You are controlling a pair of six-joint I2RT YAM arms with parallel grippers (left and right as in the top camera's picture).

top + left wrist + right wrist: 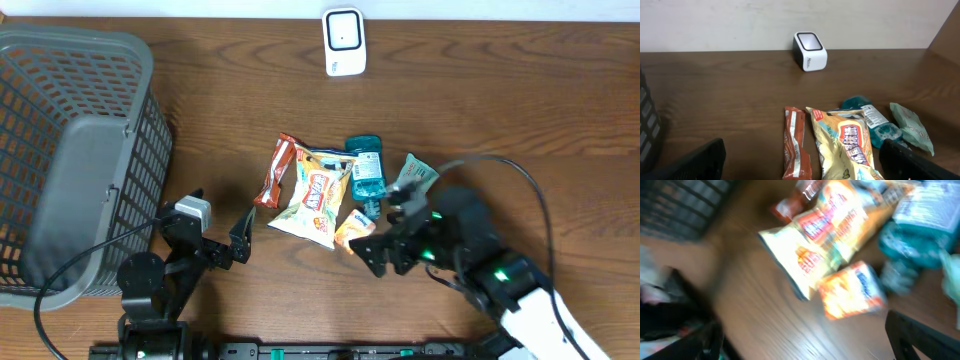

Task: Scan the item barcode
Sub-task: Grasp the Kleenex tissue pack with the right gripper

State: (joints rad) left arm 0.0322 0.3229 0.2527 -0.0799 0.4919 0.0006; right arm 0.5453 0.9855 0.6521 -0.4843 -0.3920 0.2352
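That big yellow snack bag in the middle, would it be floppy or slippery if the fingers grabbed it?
The yellow snack bag looks puffy and crinkled, so probably light and likely to sag when lifted. Its glossy film may slip. The red-brown wrapper lies right beside it, so a push might shift that too.

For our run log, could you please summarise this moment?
left gripper: open | right gripper: open, near orange packet | scanner: nothing presented

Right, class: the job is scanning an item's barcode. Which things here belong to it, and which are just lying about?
Part of the job: white scanner; yellow snack bag, red-brown wrapper, orange packet, teal pack, green packet (any could be scanned).
Probably just lying about: grey basket.
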